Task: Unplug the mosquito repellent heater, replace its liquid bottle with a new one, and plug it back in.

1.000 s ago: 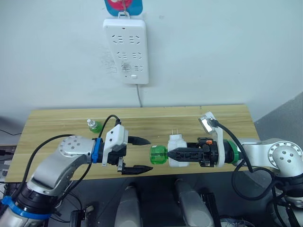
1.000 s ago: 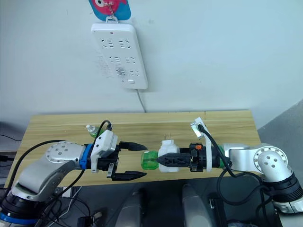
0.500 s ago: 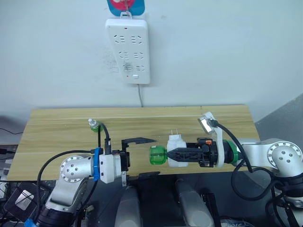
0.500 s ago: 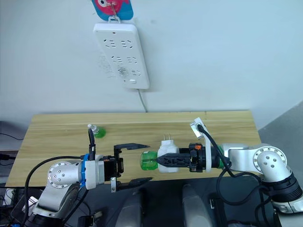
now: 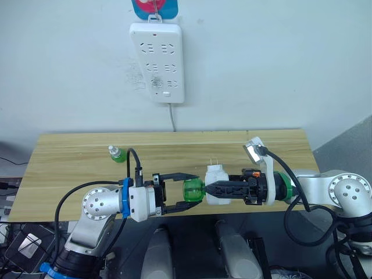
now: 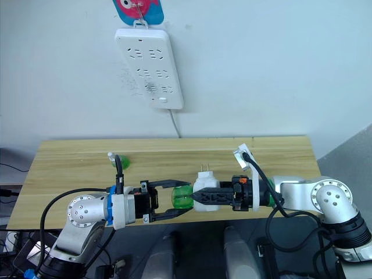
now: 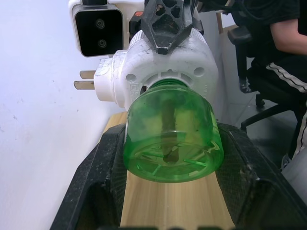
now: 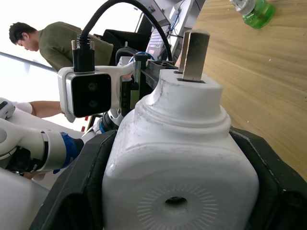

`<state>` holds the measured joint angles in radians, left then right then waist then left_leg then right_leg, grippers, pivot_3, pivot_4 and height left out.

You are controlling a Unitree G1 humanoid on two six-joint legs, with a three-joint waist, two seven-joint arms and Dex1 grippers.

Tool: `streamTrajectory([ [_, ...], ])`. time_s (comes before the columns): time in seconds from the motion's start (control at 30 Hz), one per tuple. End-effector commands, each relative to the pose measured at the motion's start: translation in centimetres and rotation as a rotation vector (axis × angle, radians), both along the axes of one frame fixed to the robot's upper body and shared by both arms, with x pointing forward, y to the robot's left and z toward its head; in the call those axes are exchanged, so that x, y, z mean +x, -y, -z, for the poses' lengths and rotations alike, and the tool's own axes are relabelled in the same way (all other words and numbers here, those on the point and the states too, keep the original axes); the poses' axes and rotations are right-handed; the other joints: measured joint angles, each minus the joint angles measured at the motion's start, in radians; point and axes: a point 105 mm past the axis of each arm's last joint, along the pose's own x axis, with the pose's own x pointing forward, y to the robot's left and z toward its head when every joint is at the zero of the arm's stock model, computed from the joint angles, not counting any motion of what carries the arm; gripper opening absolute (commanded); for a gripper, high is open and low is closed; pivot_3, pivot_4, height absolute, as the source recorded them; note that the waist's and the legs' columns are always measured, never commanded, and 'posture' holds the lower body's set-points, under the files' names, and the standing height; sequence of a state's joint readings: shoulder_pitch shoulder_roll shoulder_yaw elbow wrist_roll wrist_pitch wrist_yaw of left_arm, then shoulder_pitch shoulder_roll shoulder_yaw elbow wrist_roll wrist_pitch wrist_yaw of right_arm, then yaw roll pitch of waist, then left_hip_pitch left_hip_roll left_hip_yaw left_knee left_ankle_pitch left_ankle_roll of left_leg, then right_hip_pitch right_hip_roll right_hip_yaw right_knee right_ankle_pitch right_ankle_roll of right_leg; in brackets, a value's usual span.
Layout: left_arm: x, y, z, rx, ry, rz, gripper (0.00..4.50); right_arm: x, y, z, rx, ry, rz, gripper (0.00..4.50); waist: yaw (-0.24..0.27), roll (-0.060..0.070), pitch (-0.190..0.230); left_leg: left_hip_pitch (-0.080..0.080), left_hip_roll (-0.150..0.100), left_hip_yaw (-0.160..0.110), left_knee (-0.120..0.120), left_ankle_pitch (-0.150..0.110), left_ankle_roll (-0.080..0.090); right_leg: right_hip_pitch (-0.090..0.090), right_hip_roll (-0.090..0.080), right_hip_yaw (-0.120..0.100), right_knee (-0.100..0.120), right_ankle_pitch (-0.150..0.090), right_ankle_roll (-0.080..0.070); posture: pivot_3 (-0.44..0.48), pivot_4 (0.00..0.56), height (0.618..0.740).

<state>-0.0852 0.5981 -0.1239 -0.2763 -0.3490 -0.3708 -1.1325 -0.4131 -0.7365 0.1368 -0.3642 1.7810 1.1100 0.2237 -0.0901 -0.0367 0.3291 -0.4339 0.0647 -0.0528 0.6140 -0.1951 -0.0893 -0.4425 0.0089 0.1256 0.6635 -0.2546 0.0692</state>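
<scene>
My right gripper (image 5: 210, 187) is shut on the mosquito repellent heater (image 5: 216, 173), a white rounded unit held sideways above the table's front edge with its plug prongs pointing toward the wall. Its liquid bottle (image 7: 172, 139), round and translucent green, is still screwed into the heater and points toward my left arm. My left gripper (image 5: 190, 190) is closing on that bottle, one finger on each side. The new one (image 5: 117, 154), a green bottle with a white cap, stands on the wooden table (image 5: 70, 168) at the back left.
A long white power strip (image 5: 157, 54) hangs on the wall above the table's back edge, its cord dropping behind the table. A seated person (image 8: 53, 40) is off to the side, beyond the table.
My left gripper has moved right and is closing, its fingers now on either side of the green bottle on the heater. The right arm and heater have held still.
</scene>
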Motion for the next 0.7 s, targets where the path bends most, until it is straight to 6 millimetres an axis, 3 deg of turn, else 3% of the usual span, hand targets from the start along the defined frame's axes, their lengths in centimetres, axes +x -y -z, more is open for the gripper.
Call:
streamTrajectory([
  [0.03, -1.1, 0.4, -0.7, 0.052, -0.105, 0.076, 2.23, -0.7, -0.3, -0.9, 0.027, 0.025, -0.038, 3.11, 0.000, 0.000, 0.000, 0.000, 0.000, 0.000, 0.000, 0.000, 0.000, 0.000, 0.000, 0.000, 0.000, 0.000, 0.000, -0.162, 0.348, 0.740],
  [0.2, -0.2, 0.3, -2.3, 0.085, -0.758, 0.008, 2.23, -0.8, -0.1, -0.6, 0.010, 0.026, -0.046, 3.11, 0.001, 0.000, 0.000, 0.000, 0.000, -0.002, 0.000, 0.000, 0.000, 0.000, 0.000, -0.001, 0.001, 0.000, 0.000, -0.149, 0.350, 0.740],
  [0.3, -0.5, 0.0, -3.6, 0.104, -0.973, 0.031, 2.23, -0.7, -0.1, -0.5, 0.005, 0.030, -0.049, 3.11, -0.004, 0.000, 0.001, 0.000, 0.000, -0.002, 0.000, 0.000, 0.000, 0.000, 0.000, -0.001, 0.001, 0.000, 0.000, -0.150, 0.352, 0.740],
  [0.47, -0.4, -1.3, -5.3, 0.096, -1.209, 0.024, 2.23, -0.9, 0.2, -0.4, -0.005, 0.034, -0.055, 3.11, -0.009, -0.001, 0.001, 0.000, 0.001, -0.002, -0.001, 0.000, 0.000, -0.001, 0.001, -0.002, 0.001, 0.000, 0.000, -0.148, 0.352, 0.740],
  [0.7, -0.7, -3.4, -4.7, 0.140, -1.321, -0.027, 2.23, -0.9, 0.6, -0.3, -0.014, 0.037, -0.060, 3.11, -0.008, 0.000, 0.001, 0.000, 0.001, -0.003, -0.001, 0.000, 0.000, -0.001, 0.001, -0.002, 0.001, -0.001, 0.000, -0.148, 0.349, 0.740],
])
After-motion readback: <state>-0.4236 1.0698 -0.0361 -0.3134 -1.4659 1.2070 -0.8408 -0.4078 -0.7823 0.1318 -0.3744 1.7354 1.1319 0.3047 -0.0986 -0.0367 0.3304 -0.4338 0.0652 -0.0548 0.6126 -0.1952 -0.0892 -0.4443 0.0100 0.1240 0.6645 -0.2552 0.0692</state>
